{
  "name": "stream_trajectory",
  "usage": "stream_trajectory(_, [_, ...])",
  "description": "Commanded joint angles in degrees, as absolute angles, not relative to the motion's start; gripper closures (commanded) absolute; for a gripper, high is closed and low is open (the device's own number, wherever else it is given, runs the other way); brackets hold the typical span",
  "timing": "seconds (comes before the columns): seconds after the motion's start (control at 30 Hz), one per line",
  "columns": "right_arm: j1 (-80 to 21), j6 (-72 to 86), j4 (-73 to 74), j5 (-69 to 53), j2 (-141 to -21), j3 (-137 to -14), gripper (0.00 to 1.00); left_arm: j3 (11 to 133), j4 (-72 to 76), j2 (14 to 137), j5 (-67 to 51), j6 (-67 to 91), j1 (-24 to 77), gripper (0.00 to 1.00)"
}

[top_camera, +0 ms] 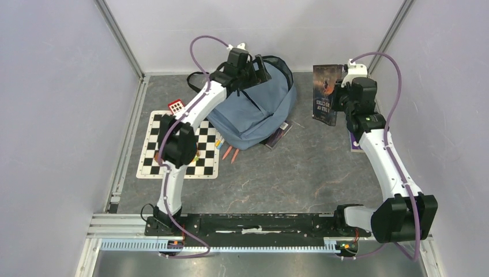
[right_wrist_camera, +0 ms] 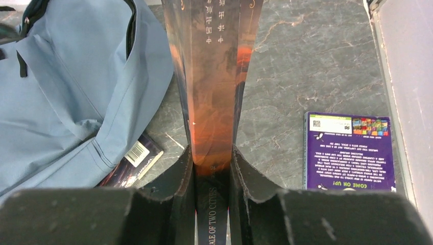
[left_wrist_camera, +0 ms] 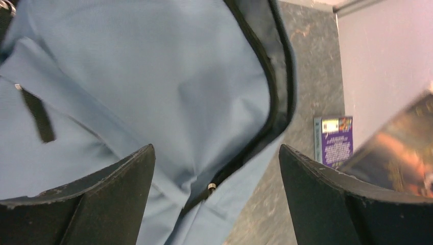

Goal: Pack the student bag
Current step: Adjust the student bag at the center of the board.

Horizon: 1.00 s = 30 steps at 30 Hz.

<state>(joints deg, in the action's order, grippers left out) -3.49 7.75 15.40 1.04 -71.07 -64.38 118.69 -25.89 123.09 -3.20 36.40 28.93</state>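
Observation:
The student bag (top_camera: 256, 109), a blue-grey backpack, lies at the back middle of the floor. My left gripper (top_camera: 245, 63) hangs over its top end. In the left wrist view that gripper (left_wrist_camera: 217, 168) is open, with the bag's fabric (left_wrist_camera: 153, 76) and its dark zipper line (left_wrist_camera: 275, 76) below and nothing between the fingers. My right gripper (top_camera: 346, 95) is shut on a dark paperback book (top_camera: 327, 92), held upright to the right of the bag. In the right wrist view the fingers (right_wrist_camera: 186, 173) clamp the book's spine (right_wrist_camera: 212, 76), and the bag (right_wrist_camera: 66, 102) lies to the left.
A purple booklet (right_wrist_camera: 350, 150) lies flat near the right wall (top_camera: 450, 115). Another book (right_wrist_camera: 133, 161) pokes out from under the bag's lower edge. A checkered mat (top_camera: 153, 156) with a small red thing (top_camera: 176, 107) lies at the left, and orange pencils (top_camera: 229, 153) lie beside it.

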Motion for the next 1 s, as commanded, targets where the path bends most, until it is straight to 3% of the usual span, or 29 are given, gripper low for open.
stream_trajectory(0.0, [-3.87,9.28,3.73,0.14,-66.96,-63.97,1.00,122.72,-14.65,129.37,-2.78,48.55,28.59,0.06])
stream_trajectory(0.23, [-3.86,8.64,3.69,0.17,-66.55,-62.61,1.00,134.11,-14.59,139.98,-3.71,51.43,30.92,0.06])
stream_trajectory(0.7, [-3.82,8.24,3.47,0.13,-65.66,-61.31,1.00,136.58,-12.63,146.70,-4.84,55.36,33.48,0.05])
stream_trajectory(0.97, [-3.80,8.03,3.43,0.45,-64.45,-60.35,1.00,138.00,-16.52,149.82,-5.32,56.32,33.85,0.12])
